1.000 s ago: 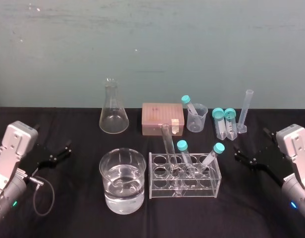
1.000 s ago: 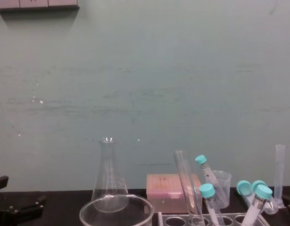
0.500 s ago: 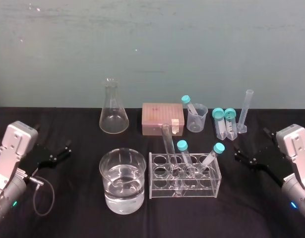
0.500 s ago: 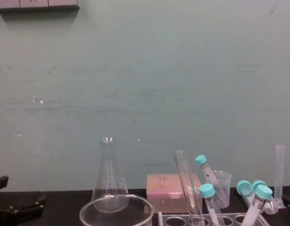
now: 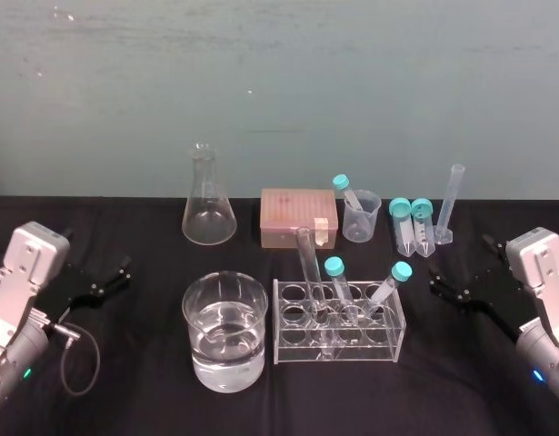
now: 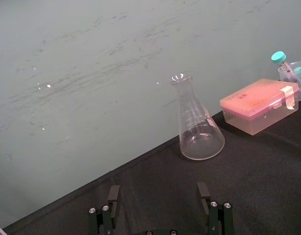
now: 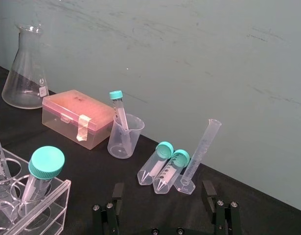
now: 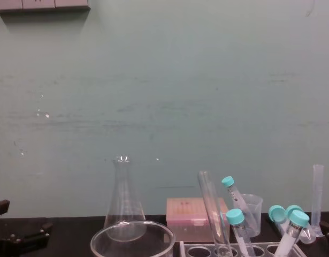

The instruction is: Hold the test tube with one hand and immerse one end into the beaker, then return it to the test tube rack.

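Both my grippers hang low at the outer edges of the table, and both are spread wide with nothing between the fingers: the left gripper [image 6: 158, 196] on its side, the right gripper [image 7: 163, 193] on the other. The test tube [image 5: 308, 263] stands in the test tube rack [image 5: 388, 345], which sits between the two.

What the pick turns on is direction. From my right gripper the tube lies inward, to its left and about level with it. From my left gripper it lies inward to the right, but farther off, and the beaker [image 5: 224, 363] stands just beside the rack on that side, between the left gripper and the tube. So I judge the right arm the nearer and the clearer.

The tube's long axis is near upright, leaning so that its open mouth tips back and toward my left, away from the right gripper. I would close across that axis, on the bare glass above the rack top. The catch is the two teal-capped tubes [image 5: 334, 266], which lean in the same rack on the right gripper's side of the glass tube and could be knocked.
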